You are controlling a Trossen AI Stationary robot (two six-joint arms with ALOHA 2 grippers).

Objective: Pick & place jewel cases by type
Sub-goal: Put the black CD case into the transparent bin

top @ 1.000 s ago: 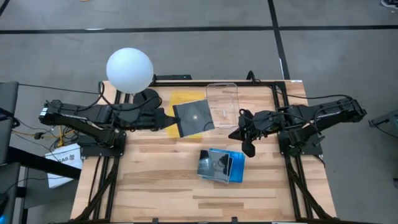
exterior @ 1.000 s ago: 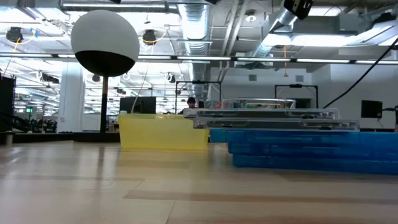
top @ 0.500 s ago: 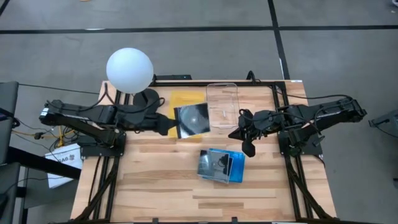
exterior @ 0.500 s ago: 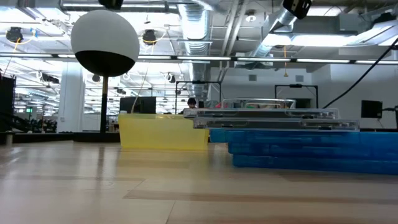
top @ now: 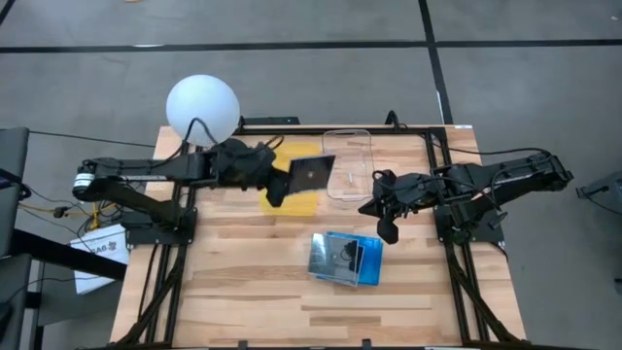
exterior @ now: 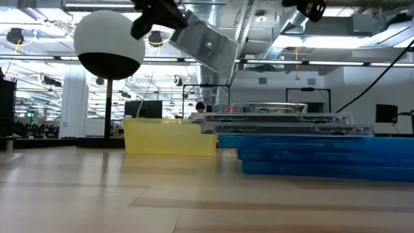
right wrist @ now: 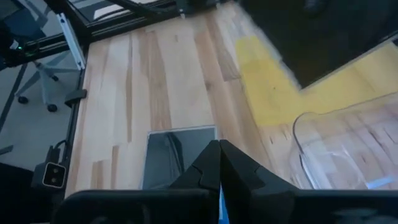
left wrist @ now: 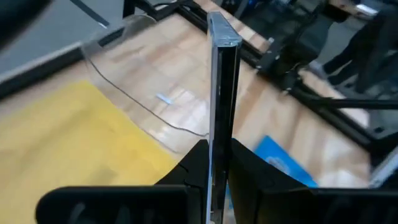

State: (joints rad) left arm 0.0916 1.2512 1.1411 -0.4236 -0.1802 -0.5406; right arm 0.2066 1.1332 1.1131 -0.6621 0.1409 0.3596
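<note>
A wooden table (top: 243, 292) is filling the overhead view, with a dark robot arm reaching in from each side. A white globe lamp (top: 202, 109) is standing at the table's far left corner. A flat yellow tray (top: 303, 199) is lying near the far edge, and a clear plastic container (top: 355, 156) is sitting just beside it toward the right arm. Nearer the middle of the table, a stack of jewel cases (top: 344, 258) is resting flat, with clear cases showing a silver disc on top and bright blue ones underneath; seen from table height, the clear cases are lying across the blue ones. The left gripper (top: 282, 181) is hanging above the yellow tray, its fingers pinching tight on one edge of a clear jewel case (top: 311, 173), which is lifted off the table and tilted in the air; from that arm's wrist camera the case is showing edge-on between the two dark fingers. The right gripper (top: 385, 230) is waiting above the table just beside the stack, its fingers pressed together and holding nothing.
</note>
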